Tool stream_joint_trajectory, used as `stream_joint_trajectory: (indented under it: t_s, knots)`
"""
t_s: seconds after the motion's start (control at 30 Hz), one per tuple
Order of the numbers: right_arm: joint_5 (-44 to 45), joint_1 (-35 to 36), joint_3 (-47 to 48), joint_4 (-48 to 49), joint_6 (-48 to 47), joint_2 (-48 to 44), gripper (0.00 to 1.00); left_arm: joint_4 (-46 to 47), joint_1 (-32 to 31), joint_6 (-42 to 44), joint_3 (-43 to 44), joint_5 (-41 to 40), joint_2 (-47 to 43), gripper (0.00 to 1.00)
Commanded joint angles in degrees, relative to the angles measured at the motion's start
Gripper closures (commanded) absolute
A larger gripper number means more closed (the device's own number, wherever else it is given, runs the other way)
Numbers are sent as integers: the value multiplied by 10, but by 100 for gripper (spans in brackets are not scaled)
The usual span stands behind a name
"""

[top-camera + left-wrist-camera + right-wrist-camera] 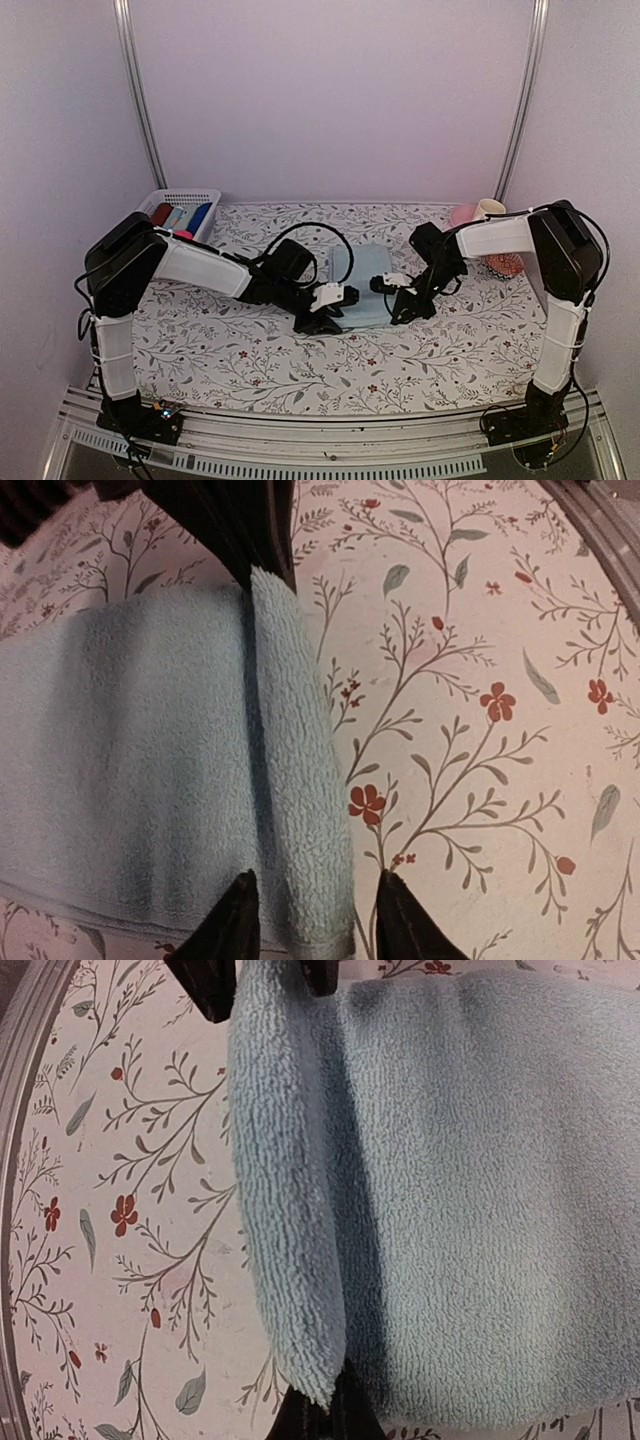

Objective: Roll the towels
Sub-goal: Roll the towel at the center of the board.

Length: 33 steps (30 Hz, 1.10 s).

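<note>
**Since both ends share one raised hem, the first turn must go level**

While the near edge of the pale blue terry towel [120, 760] stands up as a soft ridge off the flower-printed table [250, 360], I want both ends carried away from me together. They should be kept low, then tucked down onto the flat cloth so the core starts tight. If one end leads, I expect a cone rather than a cylinder.

My right jaws are clenched on the right end of that ridge, pinching the pile flat. My left jaws sit astride its left end, roughly half apart. One finger [235, 925] touches the cloth and a sliver of table shows beside the other, so I cannot tell whether they grip. I would confirm that bite before moving.

Beyond the ridge, the rest of the towel lies flat at mid-table. Farther back, at the left rear corner, a white slotted plastic basket [185, 195] holds coloured rolls.
</note>
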Motion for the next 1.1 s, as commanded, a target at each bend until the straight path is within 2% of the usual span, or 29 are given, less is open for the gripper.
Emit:
stream_joint_trajectory:
  t_s: [0.0,0.17,0.33,0.5,0.83,1.07]
  knots:
    - [-34,-17,32,-43,9,10,96,20,8,-10,-7,22,-9,66]
    - [-46,-23,45,-53,15,10,96,22,15,-20,-5,31,-8,81]
    - [-44,-27,54,-57,20,15,95,34,25,-45,-6,39,-6,84]
    - [-39,-31,63,-57,31,22,96,44,36,-75,-3,36,3,91]
    - [-27,-34,84,-49,60,49,94,-7,49,-98,38,54,48,100]
    - [7,-43,85,-21,95,63,89,-13,52,-125,54,24,72,100]
